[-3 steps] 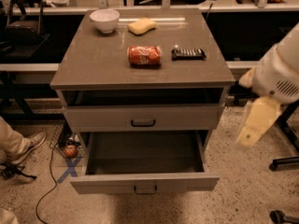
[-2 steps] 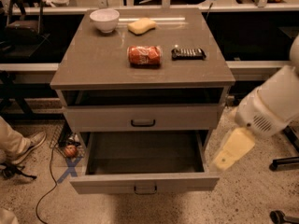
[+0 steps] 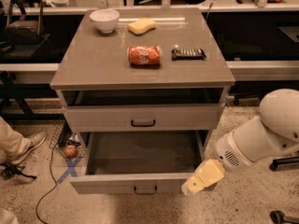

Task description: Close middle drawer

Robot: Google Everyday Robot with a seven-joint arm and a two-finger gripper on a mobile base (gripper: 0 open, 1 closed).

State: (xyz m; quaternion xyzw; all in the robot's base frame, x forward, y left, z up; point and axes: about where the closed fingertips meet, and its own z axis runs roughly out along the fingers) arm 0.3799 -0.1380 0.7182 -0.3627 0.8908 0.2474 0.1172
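Middle drawer (image 3: 112, 185) is sitting pulled fully out, front running left-right. Gripper (image 3: 203, 176) is hovering at the front's right end, right of the handle (image 3: 145, 189); can't tell if it's open or closed. Push is looking like straight back into the cabinet (image 3: 140, 76).

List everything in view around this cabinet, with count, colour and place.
cabinet: one, grey, centre
bowl: one, white, back left of the cabinet top
sponge: one, yellow, right of the bowl
can: one, red-orange, on its side, mid-top
flat object: one, black, right of the can
top drawer: one, grey, under the top
middle drawer: one, grey, open, dark inside
tape cross: one, blue, floor at left
shoe: one, pale, far left
arm: one, white, right of the cabinet
gripper: one, cream, at the middle drawer's front right corner
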